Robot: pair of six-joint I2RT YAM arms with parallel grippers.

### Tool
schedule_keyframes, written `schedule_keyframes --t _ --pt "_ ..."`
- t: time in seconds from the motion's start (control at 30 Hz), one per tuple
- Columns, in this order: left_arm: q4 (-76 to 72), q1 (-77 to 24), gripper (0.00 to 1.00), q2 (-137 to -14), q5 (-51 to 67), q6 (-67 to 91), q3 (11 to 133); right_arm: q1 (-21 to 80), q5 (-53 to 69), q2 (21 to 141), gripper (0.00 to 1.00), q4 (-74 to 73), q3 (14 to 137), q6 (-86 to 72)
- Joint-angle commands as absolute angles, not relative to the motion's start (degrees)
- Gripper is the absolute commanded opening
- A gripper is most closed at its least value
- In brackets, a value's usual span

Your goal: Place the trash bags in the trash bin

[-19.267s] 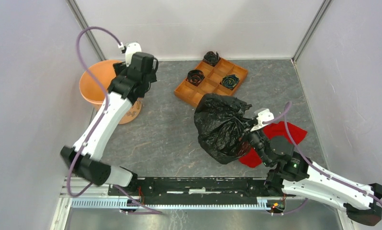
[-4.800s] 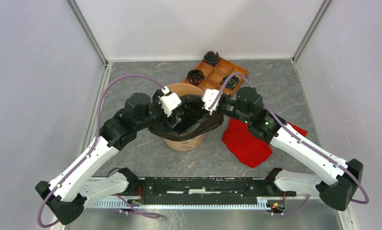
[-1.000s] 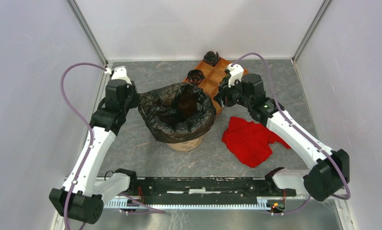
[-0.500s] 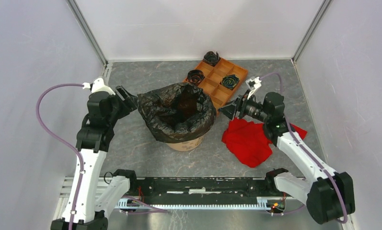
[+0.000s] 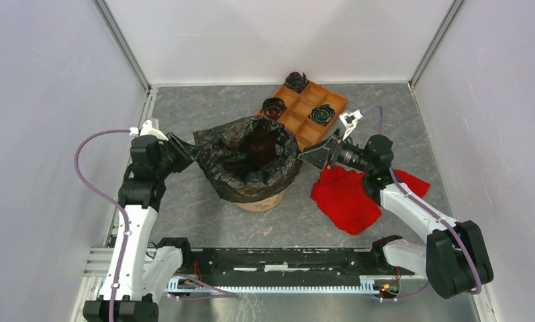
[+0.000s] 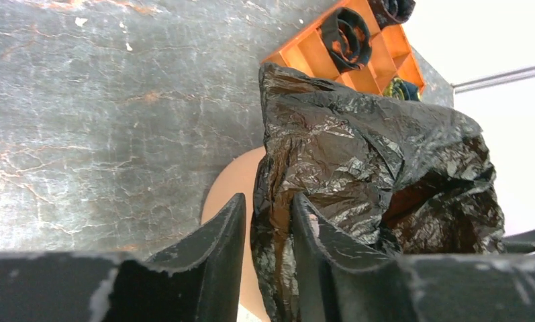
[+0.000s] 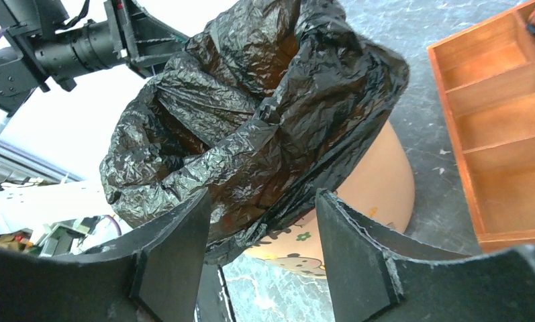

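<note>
L tool (image 5: 188, 149) at bag (image 5: 237, 161) rim; tray (image 5: 297, 119) behind bin (image 5: 261, 200), cloth (image 5: 348, 196) right.

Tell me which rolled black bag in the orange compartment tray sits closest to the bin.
The rolled black plastic bag in the orange tray's left corner compartment, beside the bag-lined terracotta bin; the far roll and the right roll lie farther off.

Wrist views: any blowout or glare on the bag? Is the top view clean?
Left wrist: backdrop at the upper right is blown to white; the bag is sharp, with small glints on its creases. Right wrist: background at the left is blown out too; the bag is crisp and glossy. Top external: even light, soft shadows, no blur.
</note>
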State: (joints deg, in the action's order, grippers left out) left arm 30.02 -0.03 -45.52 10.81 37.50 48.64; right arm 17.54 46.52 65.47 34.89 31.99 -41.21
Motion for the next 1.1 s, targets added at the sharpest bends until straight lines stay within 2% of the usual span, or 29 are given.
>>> schedule_keyframes --t 0.0,0.1,0.17,0.3,0.37,0.47,0.7,0.83,1.07 --pt "25.6 2.1 0.36 -46.2 11.4 36.8 47.5 19.6 47.2 68.2 0.61 39.9 32.6 -42.4" --pt "22.9 2.7 0.30 -46.7 15.3 36.8 45.4 20.9 46.3 69.7 0.53 40.1 33.1 -42.2" --pt "20.8 2.9 0.23 -47.1 17.9 37.5 43.7 21.2 45.7 70.5 0.44 39.8 33.1 -42.2" --pt "16.8 2.8 0.06 -48.4 21.1 38.6 40.4 21.4 45.2 70.9 0.41 38.5 33.1 -40.9" --pt "15.5 2.9 0.02 -50.0 22.9 38.7 38.7 21.4 44.2 70.6 0.38 37.2 33.0 -39.7" --pt "12.8 2.9 0.02 -51.5 25.2 40.0 35.5 21.5 43.3 71.1 0.29 37.6 32.3 -39.6" --pt "10.1 2.8 0.02 -50.4 20.3 42.9 27.9 22.9 39.8 76.3 0.22 34.0 31.4 -32.5" --pt "7.9 2.8 0.02 -51.0 19.6 43.1 24.0 25.0 38.5 79.1 0.22 33.0 31.1 -29.5" --pt "5.2 2.7 0.02 -49.4 18.2 45.1 19.4 26.4 33.1 82.0 0.26 27.4 32.1 -23.0"
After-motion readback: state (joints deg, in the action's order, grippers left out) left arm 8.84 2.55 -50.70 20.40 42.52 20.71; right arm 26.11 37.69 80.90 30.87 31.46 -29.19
